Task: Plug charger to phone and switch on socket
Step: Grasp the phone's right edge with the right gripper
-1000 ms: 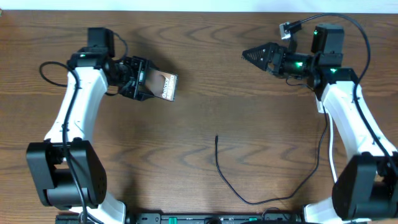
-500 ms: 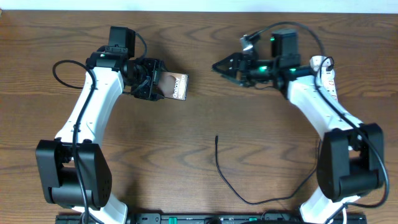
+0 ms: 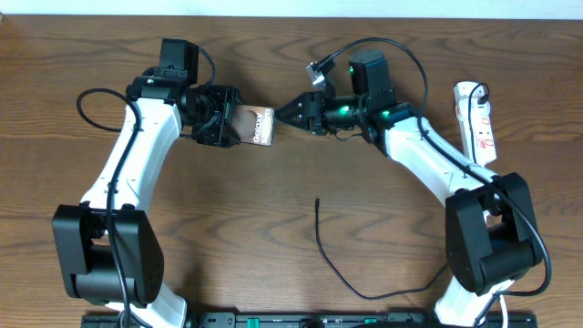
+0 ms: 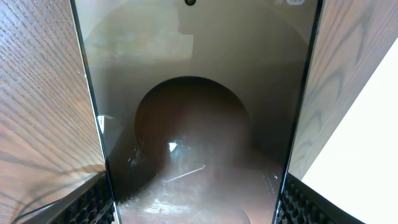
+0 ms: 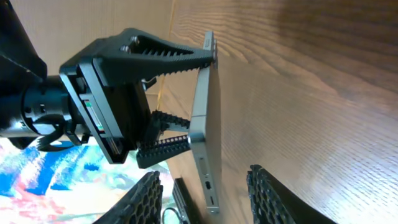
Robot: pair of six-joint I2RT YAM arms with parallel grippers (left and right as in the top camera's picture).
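My left gripper (image 3: 228,125) is shut on the phone (image 3: 254,126) and holds it off the table at the back left, its free end pointing right. The left wrist view is filled by the phone (image 4: 199,118), with a ribbed finger (image 4: 93,202) on either side. My right gripper (image 3: 284,117) stands open at that free end. In the right wrist view the phone (image 5: 206,124) shows edge-on with its port end between my right fingers (image 5: 273,196), a gap on each side. The charger (image 3: 342,273) lies loose at the front middle, its tip pointing back. The socket (image 3: 480,123) lies at the far right.
A thick black robot cable (image 3: 86,98) loops off the left arm, and another arches over the right wrist (image 3: 401,50). Both arm bases stand at the front corners. The wooden table (image 3: 228,228) has bare wood between the charger and the left arm.
My right arm swung left from the back right until its jaws reached the phone's end, and the jaws narrowed. The left arm shifted the phone slightly right, then held still.
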